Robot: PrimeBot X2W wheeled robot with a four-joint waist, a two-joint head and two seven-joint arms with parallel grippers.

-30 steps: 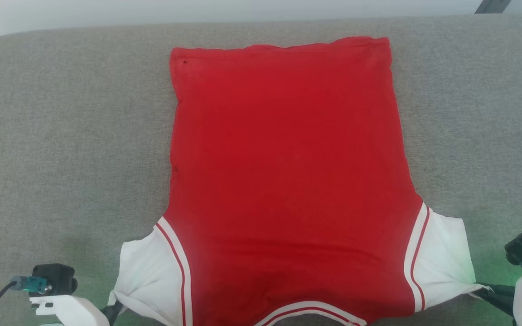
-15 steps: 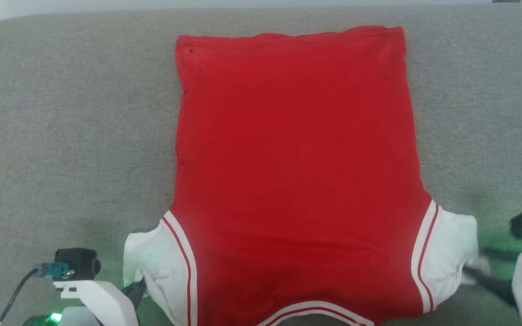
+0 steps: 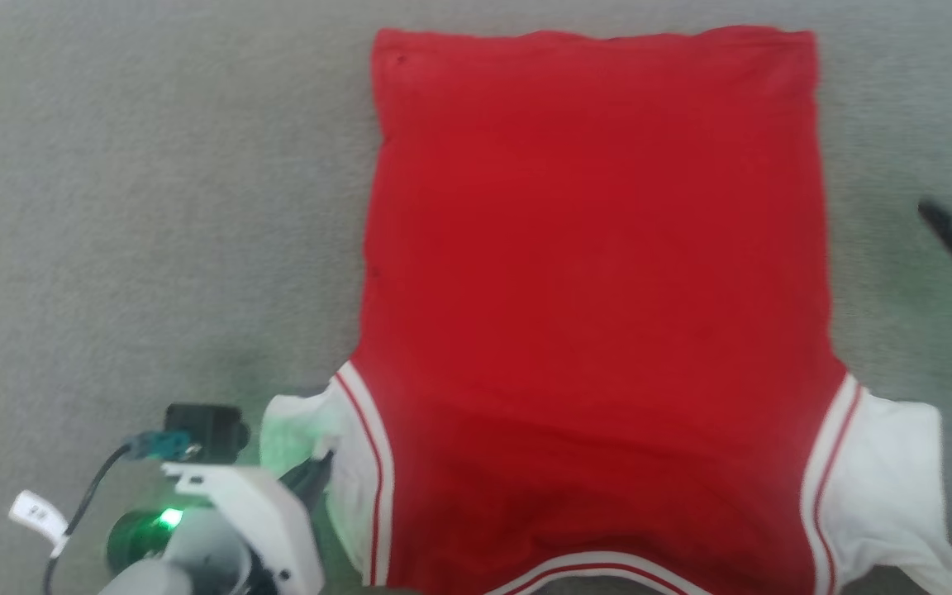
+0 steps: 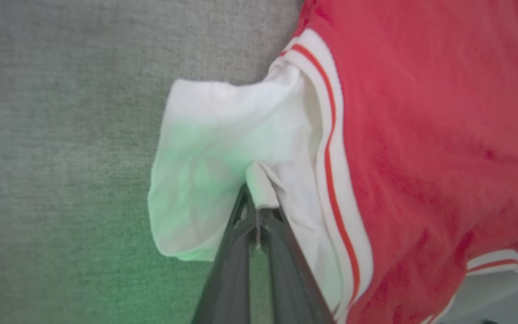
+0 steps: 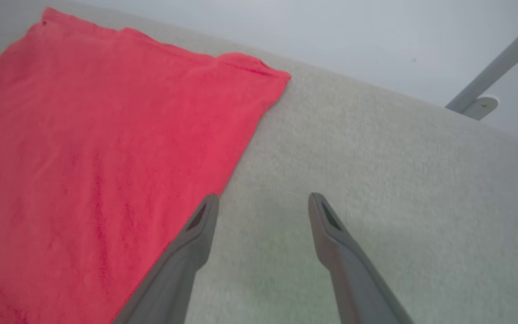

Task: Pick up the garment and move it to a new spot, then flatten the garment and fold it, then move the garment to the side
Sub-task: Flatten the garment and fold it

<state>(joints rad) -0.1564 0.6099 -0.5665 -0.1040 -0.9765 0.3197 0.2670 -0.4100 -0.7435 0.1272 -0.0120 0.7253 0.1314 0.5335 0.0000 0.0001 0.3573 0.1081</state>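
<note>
Garment [image 3: 592, 289], small red jersey shirt with white short sleeves, lay flat, plain side up, mid-frame on grey fabric surface [image 3: 154, 248]. Right gripper [image 5: 263, 202] had just dropped the lower-right sleeve [image 3: 897, 471], jaws wide, and risen to the right edge. Left gripper [image 4: 254, 211] stayed pinched on the lower-left sleeve [image 4: 214, 157]. Flattening looked nearly done, folding likely next.

The red garment [image 3: 592, 273] lies flat, plain side up, white sleeves outward.

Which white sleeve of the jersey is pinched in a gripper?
The left white short sleeve of the red jersey: the shut left gripper pinches its fold. The right sleeve lies free, the right gripper open.
</note>
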